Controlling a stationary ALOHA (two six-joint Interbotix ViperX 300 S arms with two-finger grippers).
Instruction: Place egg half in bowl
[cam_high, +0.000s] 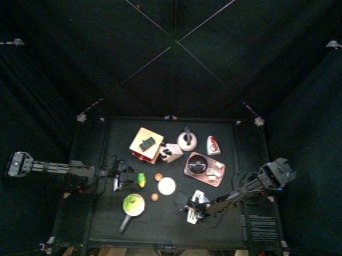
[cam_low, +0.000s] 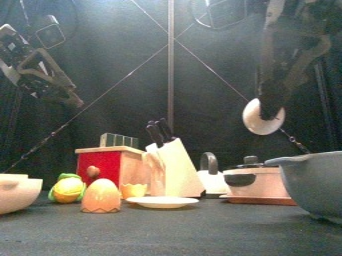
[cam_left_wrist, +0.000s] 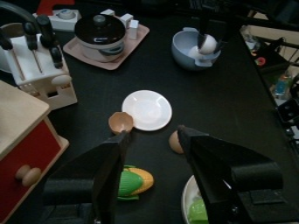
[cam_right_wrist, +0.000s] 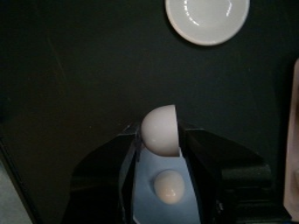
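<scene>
My right gripper (cam_right_wrist: 160, 140) is shut on a white egg half (cam_right_wrist: 159, 124). It holds it directly above the grey-blue bowl (cam_right_wrist: 149, 194), which has a small pale piece (cam_right_wrist: 170, 185) inside. In the front view the egg half (cam_low: 263, 116) hangs well above the bowl (cam_low: 315, 180) at the near right. The left wrist view shows the same bowl (cam_left_wrist: 187, 51) with the egg half (cam_left_wrist: 208, 42) over it. My left gripper (cam_left_wrist: 163, 175) is open and empty, raised over the table's left side (cam_high: 123, 181).
A white plate (cam_left_wrist: 146, 109) lies mid-table with two brown egg pieces (cam_left_wrist: 121, 122) beside it. Corn (cam_left_wrist: 135, 181) and a white pan with something green in it are front left. A wooden box with a red drawer (cam_high: 147, 143), knife block (cam_high: 170, 152), kettle (cam_high: 190, 138) and pot on a tray (cam_high: 201, 166) fill the back.
</scene>
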